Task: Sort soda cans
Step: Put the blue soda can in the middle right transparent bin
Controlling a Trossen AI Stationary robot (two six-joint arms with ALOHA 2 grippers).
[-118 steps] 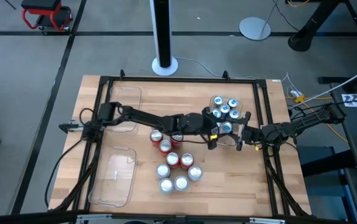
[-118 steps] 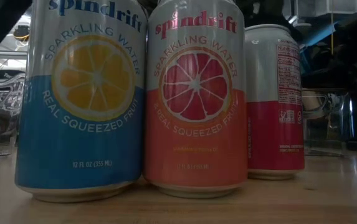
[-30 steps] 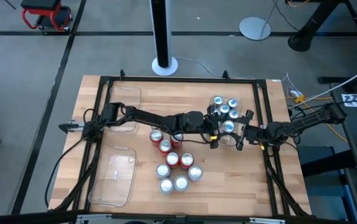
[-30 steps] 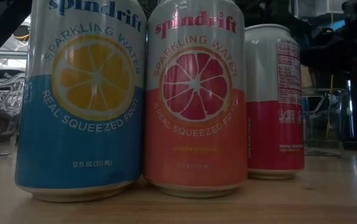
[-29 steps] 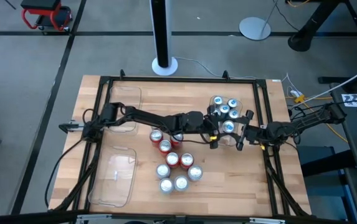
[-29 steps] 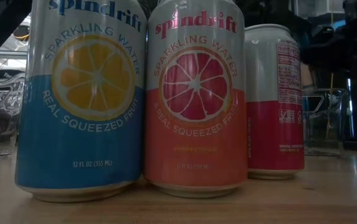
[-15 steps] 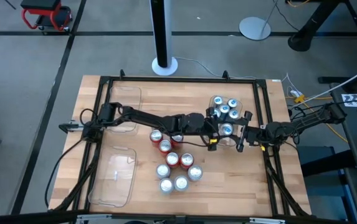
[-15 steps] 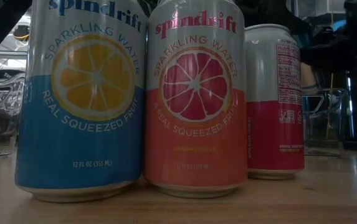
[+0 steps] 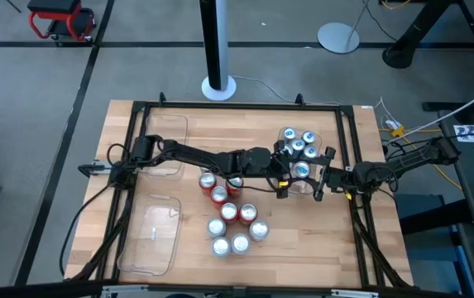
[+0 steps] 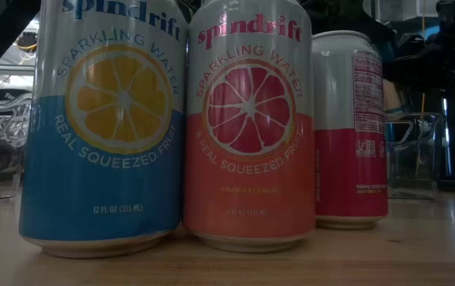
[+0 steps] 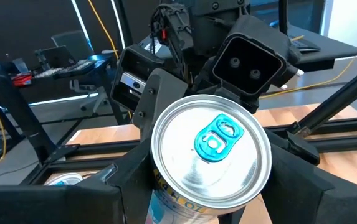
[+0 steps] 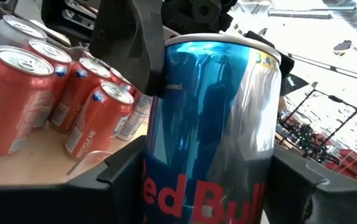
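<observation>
A blue can (image 9: 301, 170) with a silver top and blue tab (image 11: 210, 144) stands upright between both grippers, at the near edge of a clear tray (image 9: 325, 134) that holds several more blue cans (image 9: 298, 146). My left gripper (image 9: 291, 172) reaches it from the table's left, my right gripper (image 9: 313, 175) from the right. Each is shut on this can. Red cans (image 9: 220, 195) and silver-topped cans (image 9: 230, 237) stand on the table's middle. The low view shows three of them close up (image 10: 247, 127). My left gripper (image 11: 209, 186) pinches the blue can's side just under its top rim (image 11: 159, 180), one finger on each side. It comes nearly level from the table's left. The can stands upright in the hold. Whether its base rests on anything is hidden. My right gripper (image 12: 209, 180) pinches the same can by the middle of its blue body (image 12: 166, 155), one finger on each side. The fingers come level from the table's right and lie across the can. A left finger (image 12: 138, 43) shows higher up on the can.
Two clear trays lie by the table's left edge, one far (image 9: 167, 132), one near (image 9: 154, 236). A black frame (image 9: 220, 105) runs around the table. Bare wood shows between the left trays and the can group.
</observation>
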